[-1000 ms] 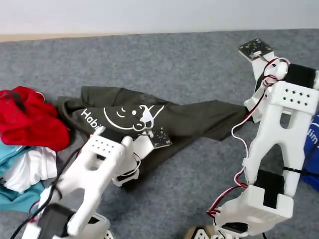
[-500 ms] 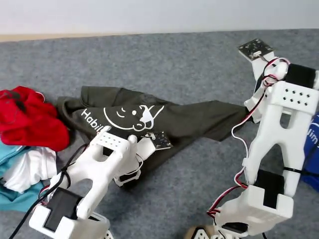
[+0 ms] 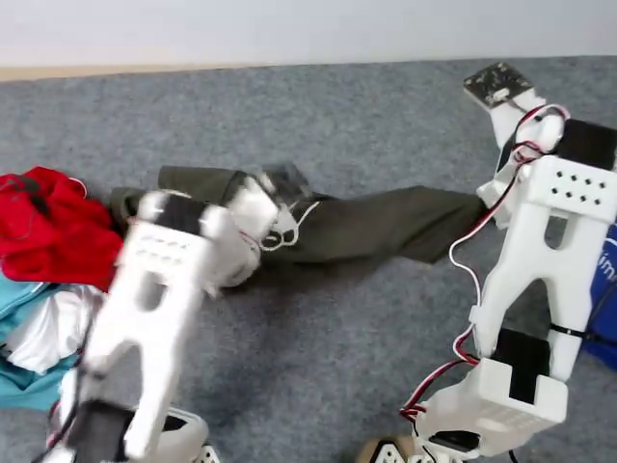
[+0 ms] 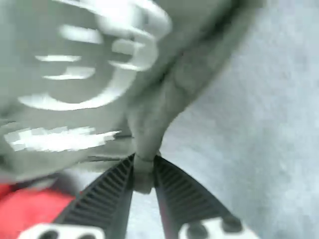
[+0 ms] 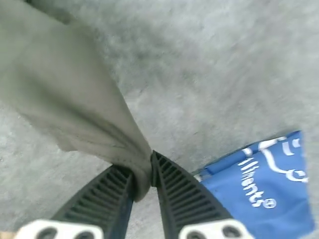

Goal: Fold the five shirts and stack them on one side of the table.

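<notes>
The left claw (image 4: 143,172) is pinched tight on a fold of the dark shirt (image 4: 164,89), the cloth bunched between its ridged fingers. A second ago it sat low on the near edge of that shirt; now the arm has swung up and away, and it has carried that edge with it toward the far side. In the high view the dark shirt (image 3: 376,227) has narrowed to a long band on the gray table (image 3: 337,125), with most of its white print covered. The right claw (image 5: 142,179) has kept its place, clamped on the shirt's other end, just beside the blue shirt (image 5: 259,184). This looks like the shirt being lifted at two ends to stretch it out. The red shirt (image 3: 58,227) and the others heaped beside it lie unfolded, so most of the task remains.
</notes>
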You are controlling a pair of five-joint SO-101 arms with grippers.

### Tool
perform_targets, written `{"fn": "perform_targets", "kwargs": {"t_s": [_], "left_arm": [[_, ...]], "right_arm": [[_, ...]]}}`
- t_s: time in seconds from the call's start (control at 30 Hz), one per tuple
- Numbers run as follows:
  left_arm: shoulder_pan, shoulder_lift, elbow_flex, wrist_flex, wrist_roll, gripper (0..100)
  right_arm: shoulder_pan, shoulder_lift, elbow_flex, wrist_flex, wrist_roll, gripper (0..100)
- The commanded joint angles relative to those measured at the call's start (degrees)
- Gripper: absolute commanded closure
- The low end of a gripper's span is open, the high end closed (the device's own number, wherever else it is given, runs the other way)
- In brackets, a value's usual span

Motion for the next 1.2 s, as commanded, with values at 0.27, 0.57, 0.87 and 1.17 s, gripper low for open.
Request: {"fn": "perform_targets", "kwargs": {"t_s": [0.27,0.57,0.87,1.17], "left_arm": [[-19.2,-10.7,-35.1,-0.5,7.5,100],[-20.4,-10.8,-49.4,-3.9,7.7,100],[-20.4,-10.8,-63.1,-3.6,7.6,100],[-20.4,-10.9,-63.8,-1.9,7.6,100]], "right_arm": [[0.6,-5.8,-16.9,1.9,3.5,98.7],[0.7,-9.8,-22.7,1.8,3.5,98.7],[0.7,-15.6,-30.3,1.7,3.5,98.7],[3.3,-19.8,-39.0,-2.9,3.4,98.7]]}}
